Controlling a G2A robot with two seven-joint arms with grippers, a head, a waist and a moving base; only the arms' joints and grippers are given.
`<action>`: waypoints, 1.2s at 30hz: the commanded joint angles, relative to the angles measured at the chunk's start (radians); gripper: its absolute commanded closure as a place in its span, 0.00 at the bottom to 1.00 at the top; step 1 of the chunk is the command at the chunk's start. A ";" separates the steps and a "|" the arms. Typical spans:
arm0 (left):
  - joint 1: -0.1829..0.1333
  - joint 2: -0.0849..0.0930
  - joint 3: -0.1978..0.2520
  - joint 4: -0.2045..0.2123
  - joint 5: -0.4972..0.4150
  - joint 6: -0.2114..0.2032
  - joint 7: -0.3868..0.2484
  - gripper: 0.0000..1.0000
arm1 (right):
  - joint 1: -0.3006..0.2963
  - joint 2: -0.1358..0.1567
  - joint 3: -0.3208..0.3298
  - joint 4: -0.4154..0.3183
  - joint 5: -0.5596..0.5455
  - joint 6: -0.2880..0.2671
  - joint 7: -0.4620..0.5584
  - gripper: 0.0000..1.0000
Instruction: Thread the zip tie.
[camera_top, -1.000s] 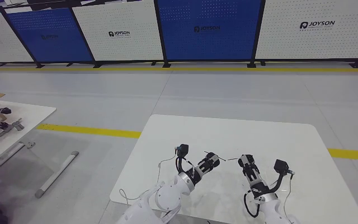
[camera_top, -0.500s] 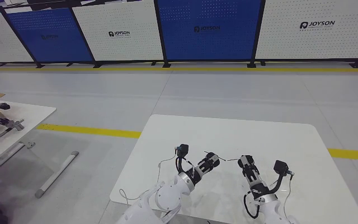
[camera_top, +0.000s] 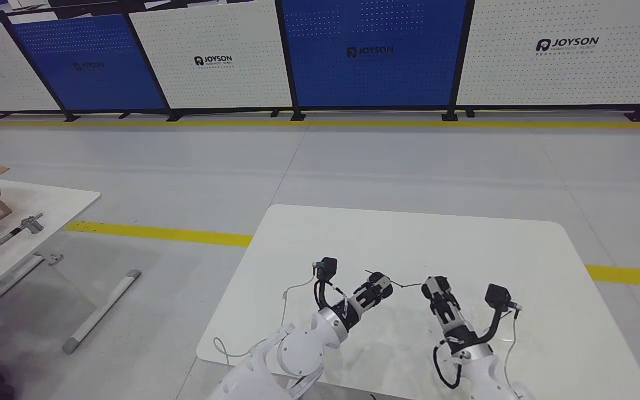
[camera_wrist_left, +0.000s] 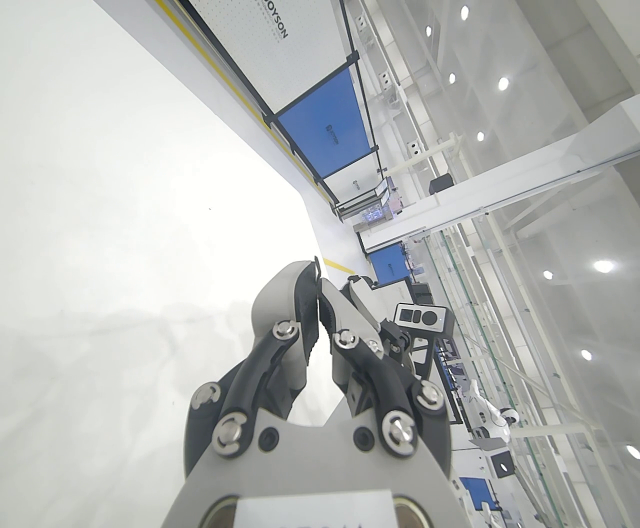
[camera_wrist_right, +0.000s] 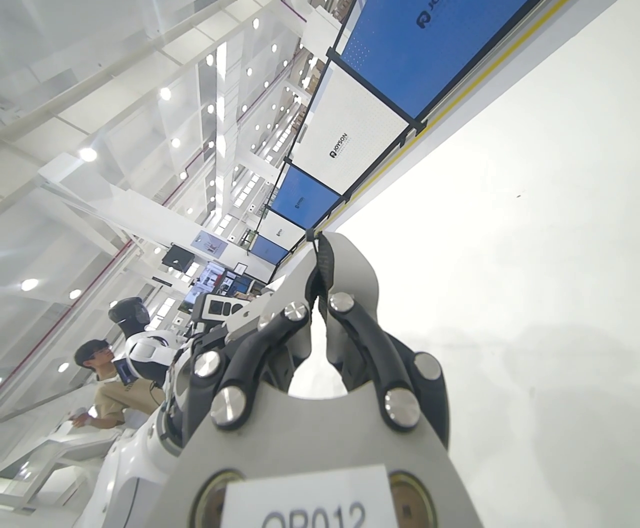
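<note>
A thin black zip tie (camera_top: 405, 286) spans the short gap between my two grippers above the white table (camera_top: 420, 240). In the top view my left gripper (camera_top: 383, 286) is shut on one end and my right gripper (camera_top: 430, 287) is shut on the other. The left wrist view shows my left gripper (camera_wrist_left: 318, 280) with its pads pressed together and a black sliver of the tie (camera_wrist_left: 316, 261) poking out at the tip. My right gripper (camera_wrist_right: 320, 250) is likewise shut, with a small black end of the tie (camera_wrist_right: 311, 233) sticking out past its tip.
The table stretches bare and white beyond both grippers, its far edge (camera_top: 410, 212) toward the yellow floor line. A second white table (camera_top: 40, 205) stands far off to the left. Blue and white panels line the back.
My right gripper has shifted slightly toward the left gripper, narrowing the gap. The left arm has stayed where it was.
</note>
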 joint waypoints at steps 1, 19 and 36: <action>0.000 0.000 0.000 0.000 0.000 0.000 0.000 1.00 | 0.001 -0.001 -0.001 0.000 -0.002 0.003 0.002 1.00; 0.000 0.000 0.000 0.000 0.000 0.000 0.000 1.00 | 0.003 -0.010 -0.004 0.000 0.035 0.029 0.009 1.00; 0.012 -0.007 -0.011 0.003 -0.044 -0.052 -0.005 1.00 | 0.008 -0.021 -0.017 0.010 0.065 0.009 -0.004 1.00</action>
